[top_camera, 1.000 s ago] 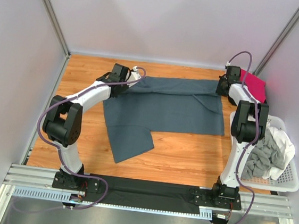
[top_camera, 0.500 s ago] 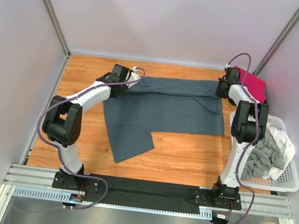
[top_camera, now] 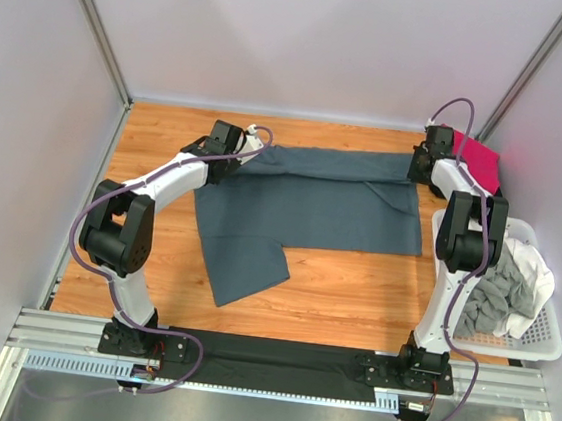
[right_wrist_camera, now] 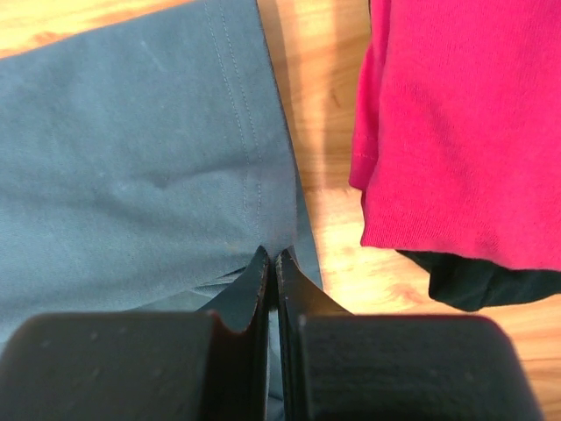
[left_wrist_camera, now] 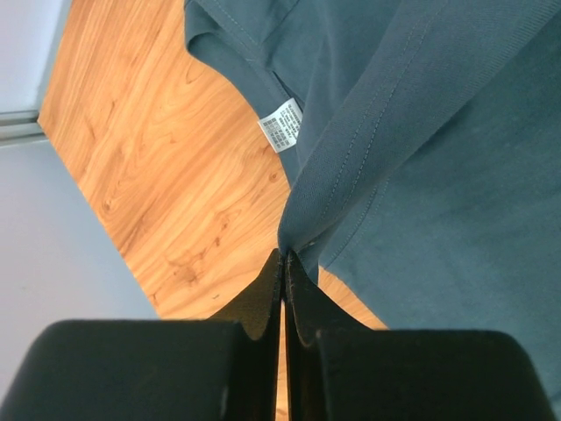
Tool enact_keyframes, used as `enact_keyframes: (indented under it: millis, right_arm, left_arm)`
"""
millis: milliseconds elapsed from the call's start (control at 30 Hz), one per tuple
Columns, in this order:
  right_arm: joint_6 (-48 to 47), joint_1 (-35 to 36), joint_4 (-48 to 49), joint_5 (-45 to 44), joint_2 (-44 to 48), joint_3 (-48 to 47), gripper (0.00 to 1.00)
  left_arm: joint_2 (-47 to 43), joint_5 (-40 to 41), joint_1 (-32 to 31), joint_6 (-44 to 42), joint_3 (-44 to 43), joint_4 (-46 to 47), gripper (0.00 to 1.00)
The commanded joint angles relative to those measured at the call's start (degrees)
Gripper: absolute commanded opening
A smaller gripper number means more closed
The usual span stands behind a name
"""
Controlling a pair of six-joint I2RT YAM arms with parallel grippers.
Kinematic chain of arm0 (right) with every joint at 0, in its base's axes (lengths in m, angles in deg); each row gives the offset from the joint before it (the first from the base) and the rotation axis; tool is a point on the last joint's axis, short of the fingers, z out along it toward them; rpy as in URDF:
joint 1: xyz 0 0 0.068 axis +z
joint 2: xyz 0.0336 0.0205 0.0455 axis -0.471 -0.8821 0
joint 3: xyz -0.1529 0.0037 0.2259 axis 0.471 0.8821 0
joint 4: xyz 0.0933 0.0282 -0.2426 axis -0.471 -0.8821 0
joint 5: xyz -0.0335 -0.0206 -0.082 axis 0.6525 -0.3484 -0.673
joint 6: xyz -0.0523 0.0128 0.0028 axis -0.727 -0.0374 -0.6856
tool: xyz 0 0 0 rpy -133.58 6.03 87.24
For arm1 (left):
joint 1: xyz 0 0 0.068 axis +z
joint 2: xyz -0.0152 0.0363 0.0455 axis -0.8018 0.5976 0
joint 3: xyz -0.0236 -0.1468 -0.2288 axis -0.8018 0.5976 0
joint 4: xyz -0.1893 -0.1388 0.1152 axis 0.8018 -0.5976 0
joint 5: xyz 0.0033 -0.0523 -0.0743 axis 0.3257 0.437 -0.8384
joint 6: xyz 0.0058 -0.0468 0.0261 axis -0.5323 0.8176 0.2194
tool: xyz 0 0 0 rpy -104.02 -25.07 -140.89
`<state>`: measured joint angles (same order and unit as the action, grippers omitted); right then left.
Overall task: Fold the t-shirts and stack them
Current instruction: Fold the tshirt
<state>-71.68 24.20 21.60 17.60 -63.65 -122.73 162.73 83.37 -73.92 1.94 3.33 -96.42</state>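
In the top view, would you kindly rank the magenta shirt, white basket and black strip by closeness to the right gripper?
1. magenta shirt, just right of the right gripper holding the slate blue shirt.
2. white basket, at the table's right edge, nearer the bases.
3. black strip, along the near edge between the bases.

Plain pale wall panels (top_camera: 309, 43) close in the back and both sides, joined by metal corner posts (top_camera: 95, 22). The tabletop (top_camera: 353, 289) is orange wood grain under soft, even light, with an aluminium rail (top_camera: 57, 333) along its near edge.
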Motion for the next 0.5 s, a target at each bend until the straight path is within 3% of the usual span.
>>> enact_keyframes:
  millis: [0,467]
  right_arm:
    - [-0.85,-0.49,1.54,-3.02,2.51,0.42,0.01]
    - [-0.85,-0.58,-0.22,-1.70,1.10,-0.55,0.01]
  left_arm:
    - [-2.83,1.88,0.23,1.40,0.62,0.84,0.00]
    - [-4.23,-2.51,0.41,5.53,0.89,-4.43,0.02]
